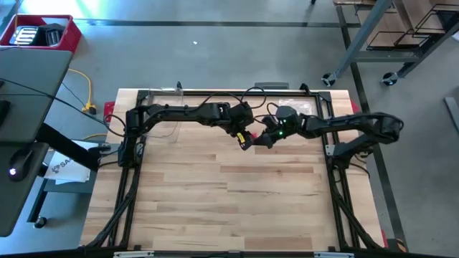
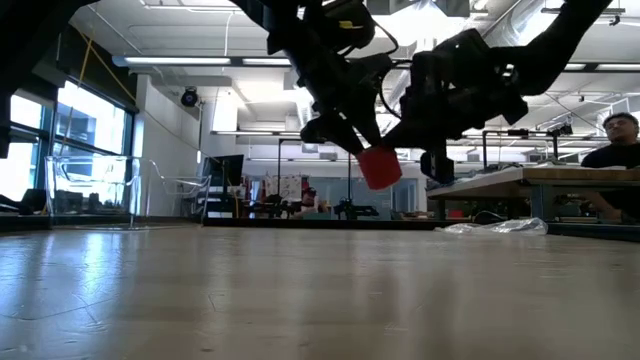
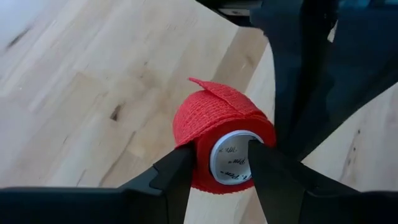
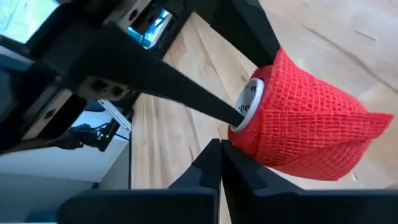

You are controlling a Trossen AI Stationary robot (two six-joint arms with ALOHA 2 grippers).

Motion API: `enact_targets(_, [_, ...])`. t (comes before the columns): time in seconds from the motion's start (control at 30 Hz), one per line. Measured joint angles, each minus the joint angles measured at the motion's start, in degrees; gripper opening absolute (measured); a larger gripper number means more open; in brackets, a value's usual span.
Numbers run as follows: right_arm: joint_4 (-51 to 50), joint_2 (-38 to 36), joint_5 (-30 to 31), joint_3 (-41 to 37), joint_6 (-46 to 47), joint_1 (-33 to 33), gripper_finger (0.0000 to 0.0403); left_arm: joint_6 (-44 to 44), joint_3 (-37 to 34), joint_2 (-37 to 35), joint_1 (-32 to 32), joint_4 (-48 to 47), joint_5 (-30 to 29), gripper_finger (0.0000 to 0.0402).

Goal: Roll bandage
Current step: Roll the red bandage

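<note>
Bandage [image 3: 224, 149] is hanging above the table [image 1: 237, 193], held up between the two arms near its far middle, already wound into a small red roll around a pale core. The left gripper [image 3: 217, 165] is pinching the roll's wall, one finger [image 3: 258, 165] inside the core and the other outside on the fabric. The right gripper [image 4: 221, 158] is sitting just beside the roll with its fingers pressed together, apparently gripping nothing. A loose tail flap [image 4: 373, 127] is sticking out from the outer wrap. The roll is looking light, soft and squashy, its crinkled weave likely grippy rather than slick, so the firm core rim is probably the safest hold; squeezing the fabric alone may be risking a dent or an unwinding tail.
</note>
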Motion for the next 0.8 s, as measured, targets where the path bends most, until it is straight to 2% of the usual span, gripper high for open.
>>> enact_targets(0.17, [-1.1, 0.9, 4.4, 0.0, 1.9, 0.0, 0.0001, -0.6, 0.0, 0.0, -0.1, -0.1, -0.2, 0.0151])
enact_targets(0.37, [-3.8, 0.9, 6.3, 0.0, 3.6, 0.0, 0.0, -2.2, 0.0, -0.1, -0.2, -0.5, 3.4, 0.0151])
enact_targets(0.6, [-3.5, 0.7, 5.7, 0.0, 5.3, -0.1, 0.0, -3.5, 0.0, -0.1, 1.1, -2.7, 4.3, 0.0165])
enact_targets(0.8, [-2.5, -1.3, 5.3, 0.2, 7.9, 0.9, 0.0, -3.5, 0.0, -0.1, 3.0, -3.0, 4.5, 0.016])
